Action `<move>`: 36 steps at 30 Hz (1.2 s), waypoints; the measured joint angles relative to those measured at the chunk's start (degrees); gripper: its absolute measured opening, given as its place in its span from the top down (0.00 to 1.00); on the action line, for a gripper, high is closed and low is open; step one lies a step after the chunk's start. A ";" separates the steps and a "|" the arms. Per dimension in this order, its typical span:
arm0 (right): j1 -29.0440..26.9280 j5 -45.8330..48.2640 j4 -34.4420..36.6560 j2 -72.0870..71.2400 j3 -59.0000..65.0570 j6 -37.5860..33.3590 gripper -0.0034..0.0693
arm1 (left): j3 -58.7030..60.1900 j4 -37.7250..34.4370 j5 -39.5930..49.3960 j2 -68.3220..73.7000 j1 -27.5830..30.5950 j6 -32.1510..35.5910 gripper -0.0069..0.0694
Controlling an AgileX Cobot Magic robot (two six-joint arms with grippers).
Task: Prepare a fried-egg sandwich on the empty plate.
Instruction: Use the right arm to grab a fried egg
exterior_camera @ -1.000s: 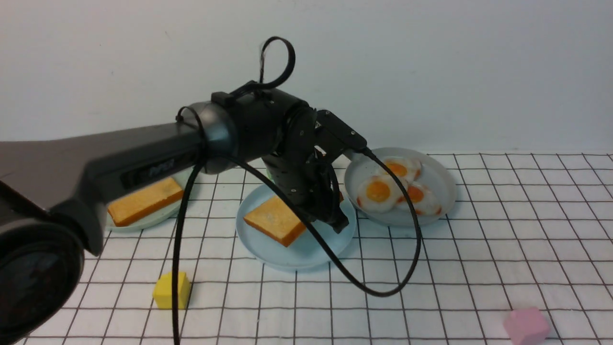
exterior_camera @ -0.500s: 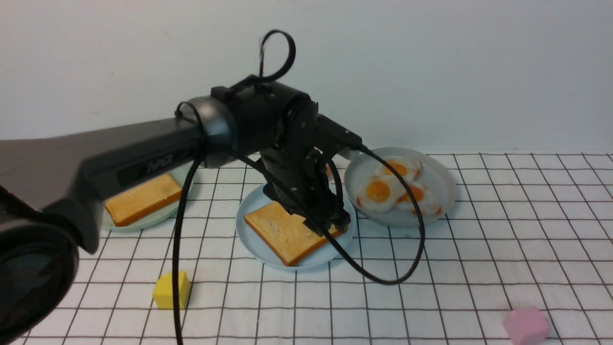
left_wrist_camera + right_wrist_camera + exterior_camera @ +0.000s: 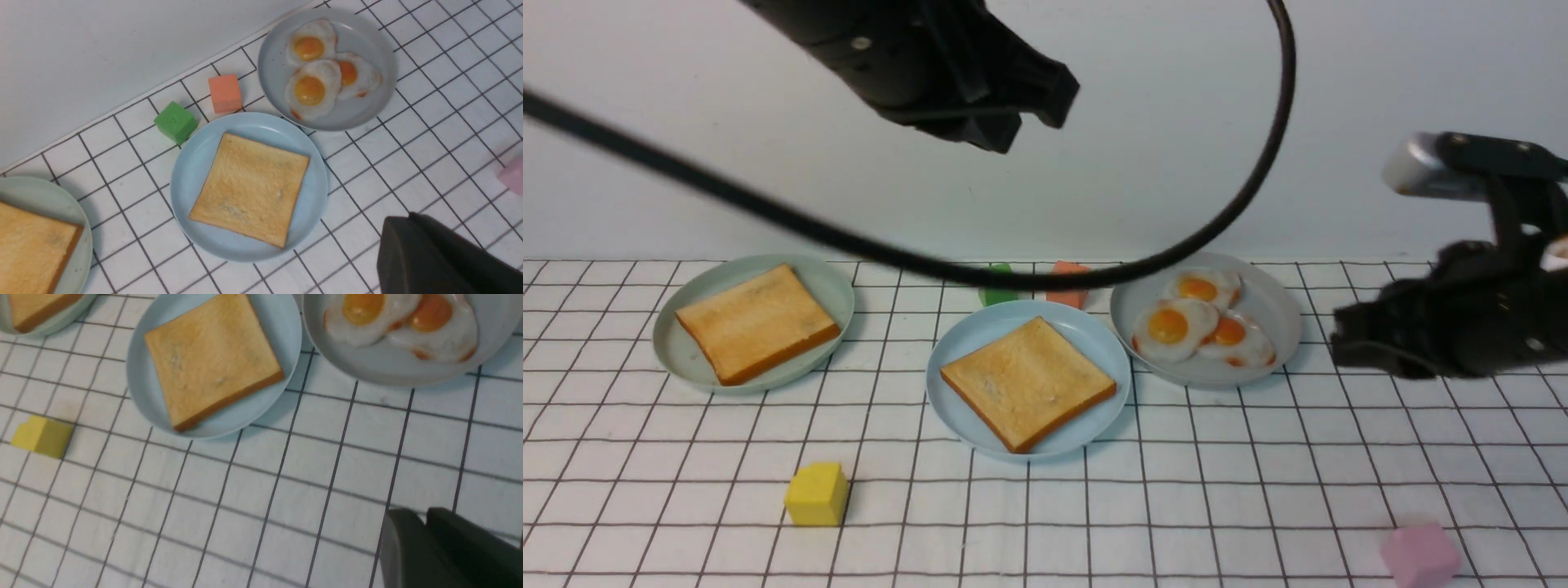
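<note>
Toast slice [image 3: 1027, 382] on the light blue plate [image 3: 964, 429], left pincer [image 3: 1013, 131] high above, clenched and empty, right pincer [image 3: 1341, 341] low, right of the grey plate [image 3: 1274, 306], empty, whether open or closed I cannot tell

Left claw [image 3: 1013, 122] hangs high, jaws together, empty; right claw [image 3: 1343, 345] hovers low, empty.

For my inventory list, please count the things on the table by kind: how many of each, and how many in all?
Plates: 3 (pale green, light blue, grey)
Toast slices: 2
Fried eggs: 3
Small blocks: 4 (yellow, green, orange, pink)
Total: 12
</note>
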 joint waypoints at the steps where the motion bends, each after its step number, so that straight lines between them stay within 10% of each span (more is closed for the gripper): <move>1: 0.00 0.49 -0.53 5.23 -4.30 0.05 0.77 | 3.62 -0.39 -0.48 -3.66 0.00 0.00 0.93; 15: -6.06 11.58 -0.15 40.37 -39.40 0.15 0.54 | 41.78 -12.39 -17.68 -36.21 0.00 7.22 0.93; 36: -6.12 8.55 4.87 53.40 -49.05 -0.02 0.37 | 44.61 -19.96 -23.24 -42.90 0.00 12.70 0.93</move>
